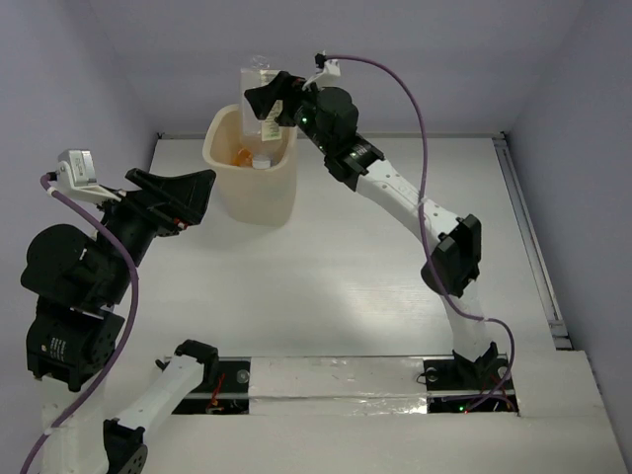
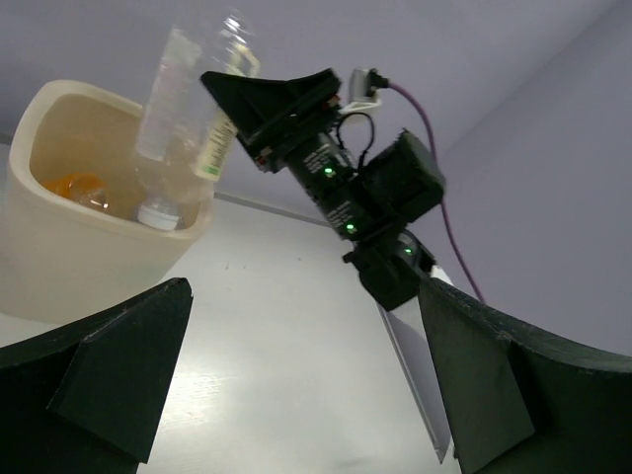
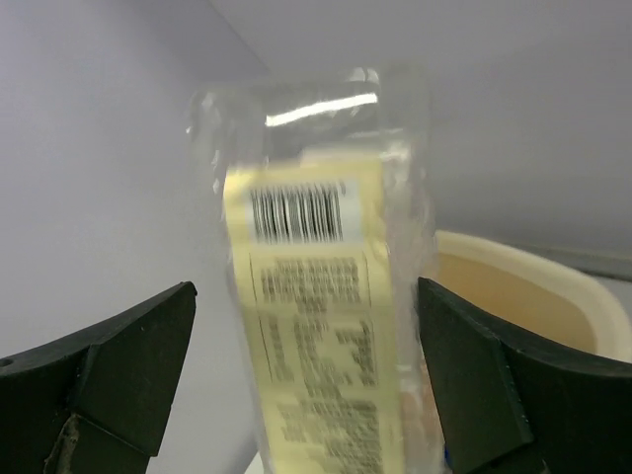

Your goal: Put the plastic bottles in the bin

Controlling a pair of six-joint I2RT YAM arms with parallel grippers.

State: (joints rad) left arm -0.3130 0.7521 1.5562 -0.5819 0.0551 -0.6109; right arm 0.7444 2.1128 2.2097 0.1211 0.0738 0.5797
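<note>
The cream bin [image 1: 259, 197] stands at the far left of the table. My right gripper [image 1: 267, 99] is directly over it with its jaws wide apart. A clear bottle with a pale yellow label [image 1: 268, 126] hangs upright between the jaws, blurred, its lower end inside the bin's mouth. In the right wrist view the bottle [image 3: 316, 296] sits between the gripper's [image 3: 306, 375] spread fingers with a gap on the left side. A small orange bottle [image 1: 240, 155] lies in the bin. My left gripper [image 1: 193, 197] is open and empty, left of the bin.
The left wrist view shows the bin's rim [image 2: 59, 99], the orange bottle [image 2: 74, 186], the dropping bottle [image 2: 188, 109] and the right arm [image 2: 375, 188] above bare white table. A rail [image 1: 528, 237] runs along the table's right edge.
</note>
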